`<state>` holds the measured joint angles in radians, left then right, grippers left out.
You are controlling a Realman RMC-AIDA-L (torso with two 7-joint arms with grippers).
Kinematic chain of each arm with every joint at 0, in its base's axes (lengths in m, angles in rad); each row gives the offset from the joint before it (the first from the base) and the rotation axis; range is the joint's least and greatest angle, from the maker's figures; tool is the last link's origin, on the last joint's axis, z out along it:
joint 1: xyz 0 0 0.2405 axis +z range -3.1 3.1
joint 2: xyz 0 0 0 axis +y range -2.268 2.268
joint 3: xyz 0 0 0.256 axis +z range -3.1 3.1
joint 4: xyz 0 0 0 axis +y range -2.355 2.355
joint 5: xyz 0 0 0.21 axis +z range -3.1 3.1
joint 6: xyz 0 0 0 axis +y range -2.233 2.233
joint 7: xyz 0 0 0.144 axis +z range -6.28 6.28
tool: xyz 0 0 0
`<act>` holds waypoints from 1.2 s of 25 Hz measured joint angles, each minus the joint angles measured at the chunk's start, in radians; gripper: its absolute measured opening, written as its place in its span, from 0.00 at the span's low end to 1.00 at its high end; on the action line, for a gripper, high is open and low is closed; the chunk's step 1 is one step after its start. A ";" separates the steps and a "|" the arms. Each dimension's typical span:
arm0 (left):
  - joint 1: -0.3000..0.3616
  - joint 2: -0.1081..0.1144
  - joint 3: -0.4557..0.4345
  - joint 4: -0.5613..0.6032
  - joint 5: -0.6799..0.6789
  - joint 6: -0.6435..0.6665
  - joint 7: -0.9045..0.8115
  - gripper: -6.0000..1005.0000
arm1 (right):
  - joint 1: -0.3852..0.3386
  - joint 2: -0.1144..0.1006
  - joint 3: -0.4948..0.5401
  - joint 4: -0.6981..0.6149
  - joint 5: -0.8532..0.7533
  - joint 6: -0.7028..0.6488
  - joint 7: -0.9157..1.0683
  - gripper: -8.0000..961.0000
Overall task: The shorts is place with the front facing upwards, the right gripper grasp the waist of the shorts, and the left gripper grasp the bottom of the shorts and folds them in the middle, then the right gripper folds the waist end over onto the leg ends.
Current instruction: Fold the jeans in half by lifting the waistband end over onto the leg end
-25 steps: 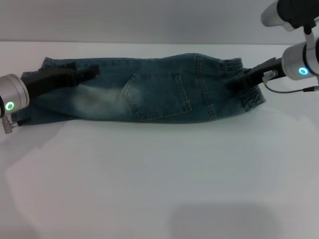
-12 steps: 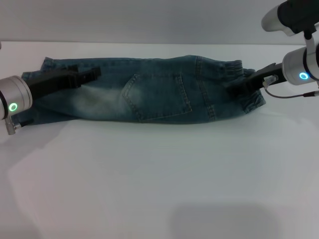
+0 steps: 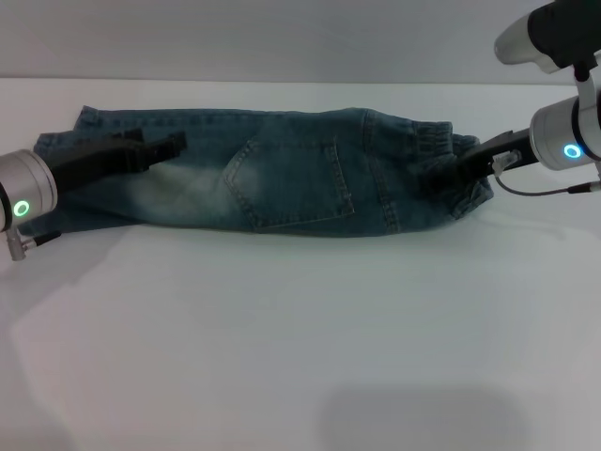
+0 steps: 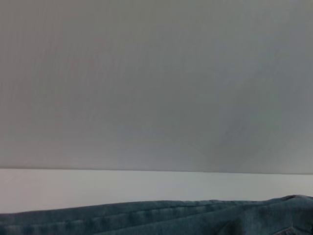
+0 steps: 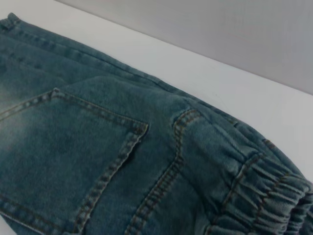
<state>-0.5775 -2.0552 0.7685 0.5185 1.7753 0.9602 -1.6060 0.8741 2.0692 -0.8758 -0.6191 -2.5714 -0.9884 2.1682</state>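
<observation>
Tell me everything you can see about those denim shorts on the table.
The shorts are long, blue-green denim, already folded lengthwise into a narrow band lying flat across the white table. A stitched patch pocket faces up mid-way, beside a pale faded patch. The gathered elastic waist sits at the robot's right, with the right pincer on it; the left pincer is above the leg end.

The shorts (image 3: 272, 183) lie crosswise on the table (image 3: 300, 338), waist right, leg ends left.
</observation>
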 joint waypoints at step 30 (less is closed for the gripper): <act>-0.053 -0.002 0.000 -0.044 -0.003 -0.023 0.076 0.80 | -0.267 0.003 -0.064 -0.419 0.123 -0.313 -0.021 0.10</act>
<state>-0.6306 -2.0574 0.7685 0.4749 1.7724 0.9367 -1.5304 0.6070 2.0722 -0.9401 -1.0383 -2.4486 -1.3015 2.1475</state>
